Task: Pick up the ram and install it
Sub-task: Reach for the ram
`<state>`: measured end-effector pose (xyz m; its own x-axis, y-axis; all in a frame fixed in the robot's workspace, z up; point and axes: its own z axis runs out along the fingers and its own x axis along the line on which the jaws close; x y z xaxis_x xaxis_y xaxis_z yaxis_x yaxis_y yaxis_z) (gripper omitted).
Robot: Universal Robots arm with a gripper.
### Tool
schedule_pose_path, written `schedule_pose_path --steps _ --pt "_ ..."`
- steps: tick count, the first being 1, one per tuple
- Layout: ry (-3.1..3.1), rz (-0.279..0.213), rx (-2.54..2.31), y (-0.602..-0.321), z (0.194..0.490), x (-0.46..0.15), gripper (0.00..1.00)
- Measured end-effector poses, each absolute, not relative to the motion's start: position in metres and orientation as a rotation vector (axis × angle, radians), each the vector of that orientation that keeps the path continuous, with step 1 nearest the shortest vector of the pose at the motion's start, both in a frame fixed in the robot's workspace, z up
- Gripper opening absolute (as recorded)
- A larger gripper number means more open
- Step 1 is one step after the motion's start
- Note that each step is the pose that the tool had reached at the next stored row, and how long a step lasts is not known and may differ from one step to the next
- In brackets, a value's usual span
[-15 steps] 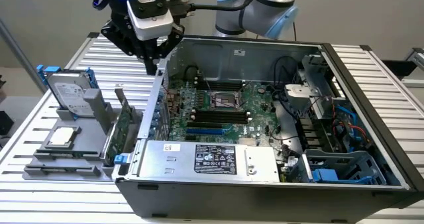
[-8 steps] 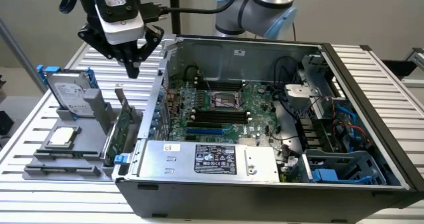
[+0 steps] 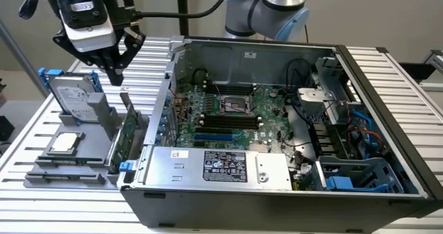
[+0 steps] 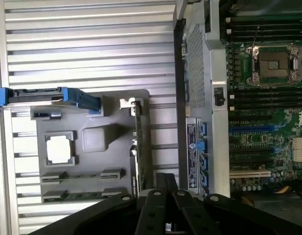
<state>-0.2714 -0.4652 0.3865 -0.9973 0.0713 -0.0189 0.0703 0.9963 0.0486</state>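
On the exterior view's left side of the bench (image 3: 28,208) sits a gray tray (image 3: 41,181) full of computer parts. The ram (image 4: 80,196) lies flat in the slot at the near end of this tray. It is a thin green stick. A second slot lies just beside it on the far side, and the square silver chip (image 3: 64,142) sits a little farther back. At the far end of the tray, a hard drive (image 3: 72,96) in a blue frame stands up. A bigger green card (image 3: 124,135) stands on its edge along the tray's right side, next to the open computer case (image 3: 277,203).

The end effector (image 3: 116,79) hangs in the air over the far part of the tray, between the hard drive and the case wall. Its fingers are pressed together and point down, and they hold nothing. Its tip is just above the far end of the green card. The ram is well apart from it, lower down and nearer. Inside the case, the black memory slots (image 3: 229,121) lie on the green board (image 3: 270,114), to the right of the tray.
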Motion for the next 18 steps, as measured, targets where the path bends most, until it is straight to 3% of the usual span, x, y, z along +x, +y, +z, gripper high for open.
schedule_pose_path --steps 18 --pt "3.124 0.071 0.111 -0.481 0.372 -0.343 0.00"
